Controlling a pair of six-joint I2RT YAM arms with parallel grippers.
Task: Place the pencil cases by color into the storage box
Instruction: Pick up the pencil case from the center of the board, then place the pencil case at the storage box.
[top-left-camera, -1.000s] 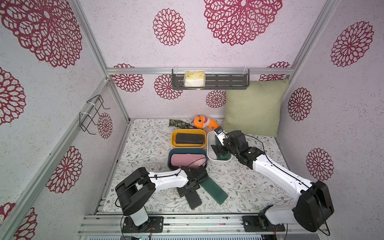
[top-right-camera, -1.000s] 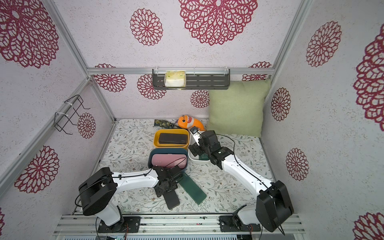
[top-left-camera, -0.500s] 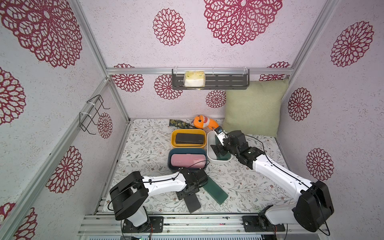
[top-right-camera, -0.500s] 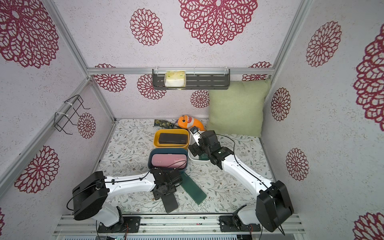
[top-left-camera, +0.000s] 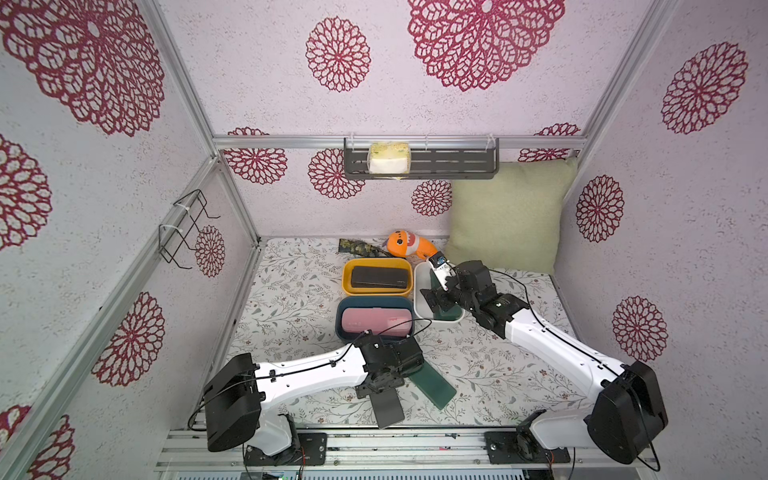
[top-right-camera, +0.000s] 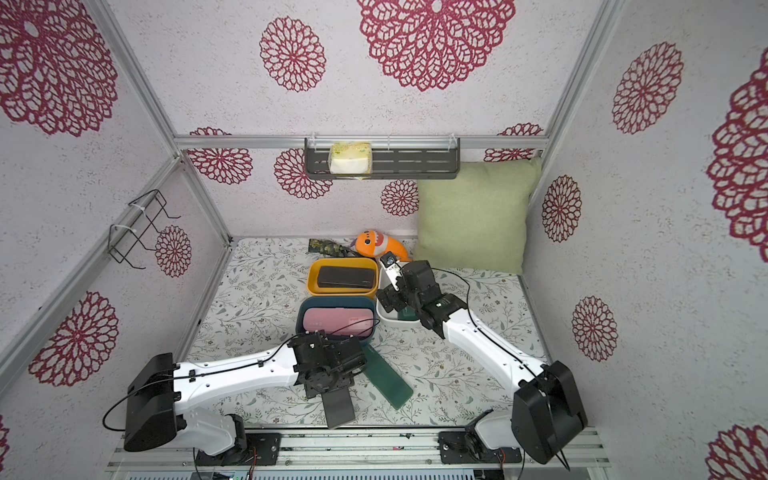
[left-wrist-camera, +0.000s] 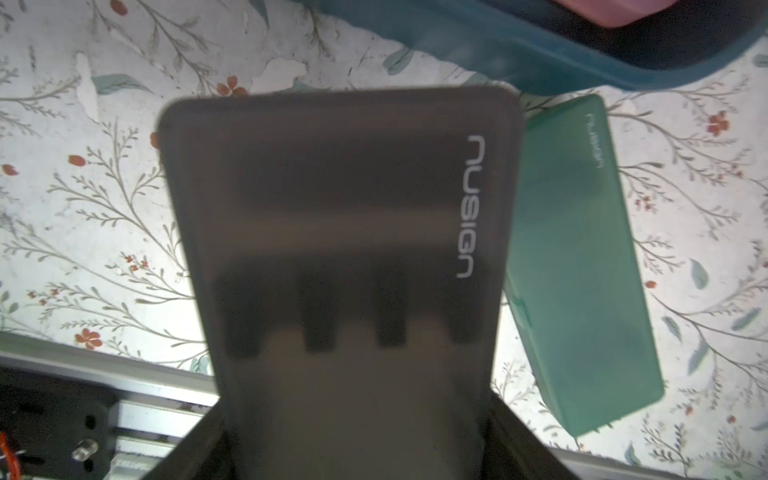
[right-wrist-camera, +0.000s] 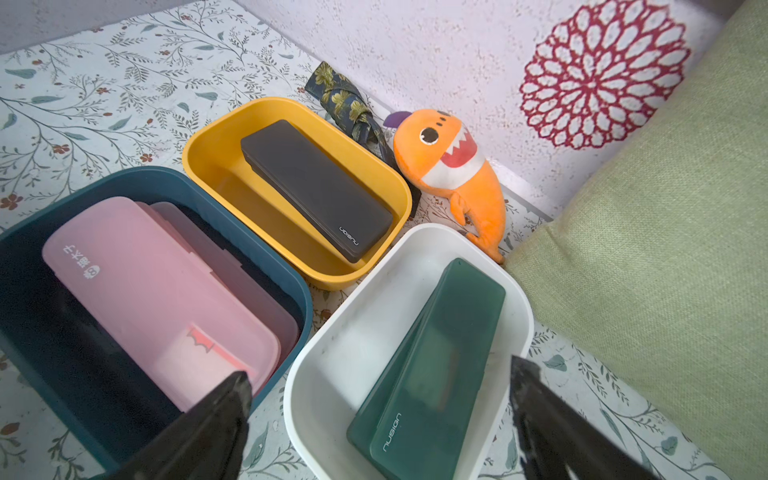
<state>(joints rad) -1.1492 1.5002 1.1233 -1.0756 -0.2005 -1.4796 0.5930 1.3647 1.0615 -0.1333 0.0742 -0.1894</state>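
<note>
Left fingers: the dark fingers (left-wrist-camera: 195, 449) of the left gripper (top-left-camera: 376, 388) are clamped on one end of a flat, matte black plastic pencil case with rounded corners (left-wrist-camera: 340, 216), one finger at each long edge.
Right fingers: the black fingers (right-wrist-camera: 208, 428) of the right gripper (right-wrist-camera: 380, 415) stand spread wide with nothing between them, hovering over the white tub.
Case in hand: in both top views its free end juts past the front edge of the floral tablecloth (top-left-camera: 291, 299). In the left wrist view one corner overlaps the loose green case; whether they touch cannot be told.
Loose green case: a translucent dark green flat pencil case (top-left-camera: 434, 386) lies slanted on the cloth, just in front of the blue tub.
Blue tub: a dark blue rounded plastic tub (top-left-camera: 338, 320) holds a pale pink pencil case (top-left-camera: 376, 322), with a darker pink one (right-wrist-camera: 249, 257) showing beneath it in the right wrist view.
Yellow tub: a yellow rounded plastic tub (top-left-camera: 376, 264), just behind the blue one, holds a second black pencil case (top-left-camera: 379, 277).
White tub: a white rounded plastic tub (top-left-camera: 417, 286) beside both holds a dark green stowed case (right-wrist-camera: 428, 365), lying slanted, seemingly on another.
Back wall: an orange plush shark (top-left-camera: 409, 245), a folded patterned cloth (top-left-camera: 359, 248) and a pale green cushion (top-left-camera: 507, 216).
</note>
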